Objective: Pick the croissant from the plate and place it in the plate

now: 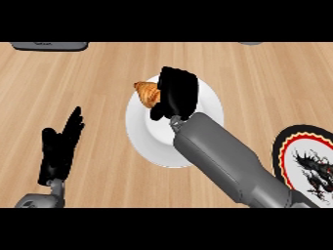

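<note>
Right forearm (226, 163), grey, runs from the near right edge up toward the middle, crossing the near side of the white plate (141, 132). Right robot hand (176, 95) sits over the plate's far half, fingers curled down beside the croissant (146, 92); thumb side meets the pastry's right end, but whether the fingers actually pinch it cannot be told, since the hand hides the contact. Croissant: golden brown, at the plate's far left rim, only its left part showing past the hand. White plate rests mid-tabletop (53, 78), which is light wood.

Left robot hand (59, 146): near left, apart from the plate, fingers straight and up, spread a little, resting.

Patterned plate (314, 166): near right edge, black rim, red ring, dark figure on white centre, partly cut off by the view.

Grey object (50, 45) at far left edge, cropped; unidentifiable.
</note>
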### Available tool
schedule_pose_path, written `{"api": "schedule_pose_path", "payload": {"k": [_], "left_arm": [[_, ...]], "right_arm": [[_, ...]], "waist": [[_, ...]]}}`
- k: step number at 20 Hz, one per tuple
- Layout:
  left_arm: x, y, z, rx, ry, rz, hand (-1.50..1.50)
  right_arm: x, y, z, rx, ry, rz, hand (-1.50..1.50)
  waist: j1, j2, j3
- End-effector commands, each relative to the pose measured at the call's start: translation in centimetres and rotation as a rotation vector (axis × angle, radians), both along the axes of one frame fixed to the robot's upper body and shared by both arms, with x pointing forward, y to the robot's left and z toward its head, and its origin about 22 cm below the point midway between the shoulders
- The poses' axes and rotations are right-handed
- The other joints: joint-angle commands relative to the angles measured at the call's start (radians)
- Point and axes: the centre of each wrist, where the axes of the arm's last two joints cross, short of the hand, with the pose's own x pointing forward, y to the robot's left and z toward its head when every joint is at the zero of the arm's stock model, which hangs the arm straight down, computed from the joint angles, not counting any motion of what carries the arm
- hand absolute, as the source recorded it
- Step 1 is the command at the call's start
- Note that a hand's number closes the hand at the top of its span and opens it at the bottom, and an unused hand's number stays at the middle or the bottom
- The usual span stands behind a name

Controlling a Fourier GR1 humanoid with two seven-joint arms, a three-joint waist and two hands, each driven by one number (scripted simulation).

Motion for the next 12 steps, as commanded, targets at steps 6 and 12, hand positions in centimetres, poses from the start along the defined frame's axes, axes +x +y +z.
{"api": "schedule_pose_path", "payload": {"k": [6, 12], "left_arm": [[0.4, -0.4, 0.4, 0.004, -0.011, 0.006, 0.0], [0.7, -0.2, -0.2, -0.004, 0.011, 0.007, 0.0]], "right_arm": [[1.9, -3.3, -4.7, 0.018, 0.345, 0.046, 1.5], [2.7, -4.7, -4.6, 0.102, 0.331, 0.214, -1.5]], "waist": [[-0.003, 0.002, 0.0], [-0.018, -0.002, 0.0]]}}
